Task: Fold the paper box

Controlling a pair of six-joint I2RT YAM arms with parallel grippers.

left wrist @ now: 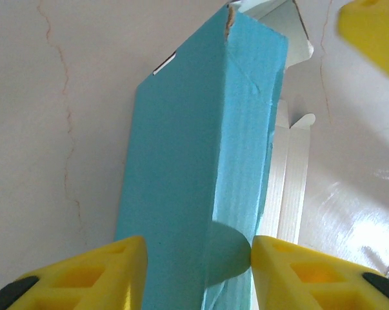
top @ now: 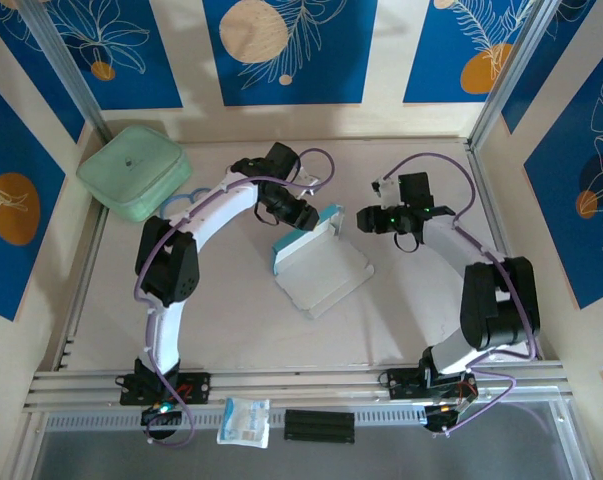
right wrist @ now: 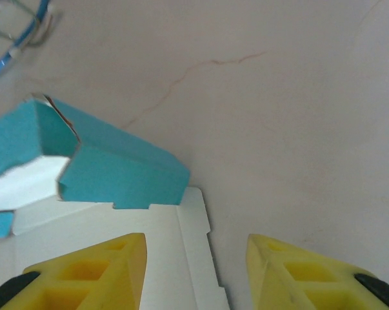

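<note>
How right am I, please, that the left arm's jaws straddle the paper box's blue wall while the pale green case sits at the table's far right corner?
The corner is wrong: the top external view shows the pale green case at the table's far left corner. The jaws of the left gripper straddle the blue wall of the paper box.

paper box (left wrist: 181, 194) lower end off-frame
</note>
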